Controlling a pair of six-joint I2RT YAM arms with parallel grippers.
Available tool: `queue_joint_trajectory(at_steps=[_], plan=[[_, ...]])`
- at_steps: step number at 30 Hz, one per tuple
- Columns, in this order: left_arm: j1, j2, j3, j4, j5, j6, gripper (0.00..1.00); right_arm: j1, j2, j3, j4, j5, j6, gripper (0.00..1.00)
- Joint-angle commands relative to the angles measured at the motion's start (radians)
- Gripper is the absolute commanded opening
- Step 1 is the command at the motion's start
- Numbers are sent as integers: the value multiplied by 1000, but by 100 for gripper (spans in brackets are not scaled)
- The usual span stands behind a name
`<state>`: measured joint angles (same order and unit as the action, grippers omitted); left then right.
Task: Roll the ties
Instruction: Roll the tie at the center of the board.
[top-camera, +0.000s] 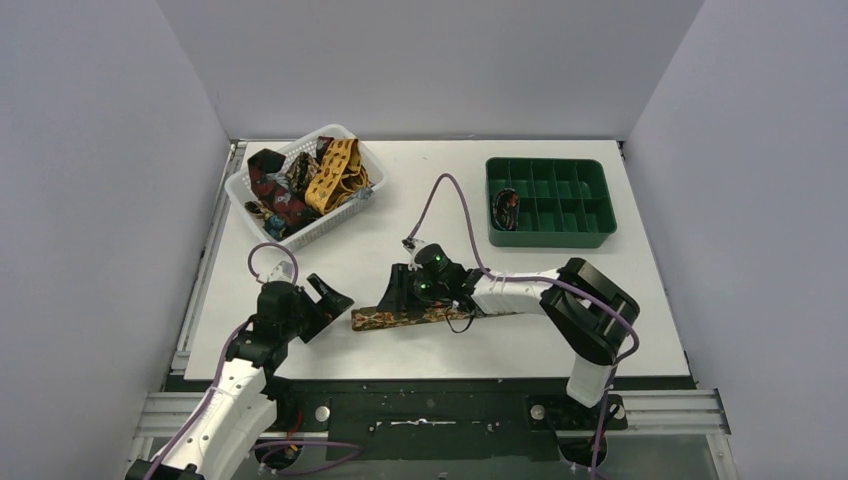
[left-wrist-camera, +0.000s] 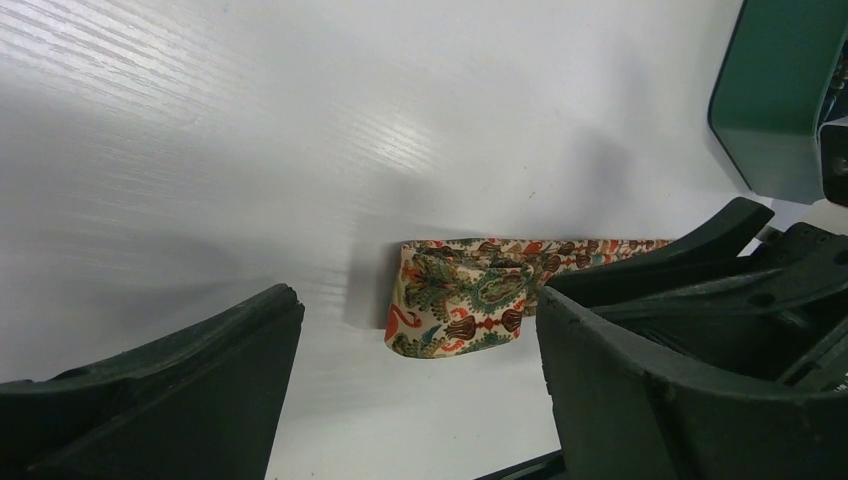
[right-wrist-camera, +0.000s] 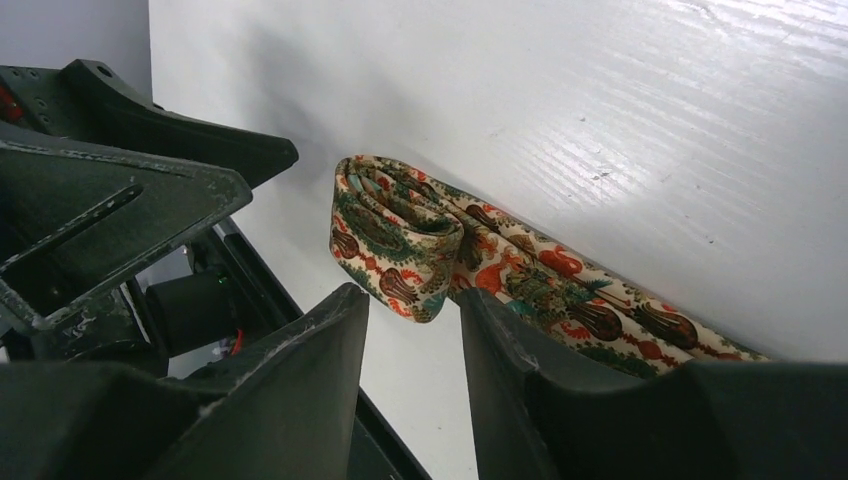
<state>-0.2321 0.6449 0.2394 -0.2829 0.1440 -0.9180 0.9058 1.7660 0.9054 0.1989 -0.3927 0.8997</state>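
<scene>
Two grippers face each other over one patterned tie (top-camera: 405, 319), which lies flat on the white table (top-camera: 560, 300), close to its front edge and roughly parallel to it. The tie's left end is folded back on itself into a loose, flattened loop; the rest runs rightward under the right arm.

The right gripper (right-wrist-camera: 415, 310) sits low over that folded end, its fingers parted by only a narrow gap. The loop shows just beyond the tips, and whether they touch the cloth cannot be told. The left gripper (top-camera: 327, 293) stands just left of the tie's end, its fingers spread wide and holding nothing, with bare tabletop between it and the cloth.

A white basket (top-camera: 245, 190) at the far left corner holds a heap of ties (top-camera: 300, 185), dark red and mustard among them. A green tray (top-camera: 600, 200) of compartments sits at the far right, with a coiled tie (top-camera: 505, 208) in one of its left-hand cells. Between basket and tray, and from there down to the arms, the tabletop is open.
</scene>
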Motion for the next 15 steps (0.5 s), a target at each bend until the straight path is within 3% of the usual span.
queue_joint_trajectory(at_steps=[1,15], plan=[[7,-5,-3,61,35,4,84,5,24,59,4,-29,3,39],[10,29,-37,123,110,5,81,-8,86,87,-38,-64,-4,31]])
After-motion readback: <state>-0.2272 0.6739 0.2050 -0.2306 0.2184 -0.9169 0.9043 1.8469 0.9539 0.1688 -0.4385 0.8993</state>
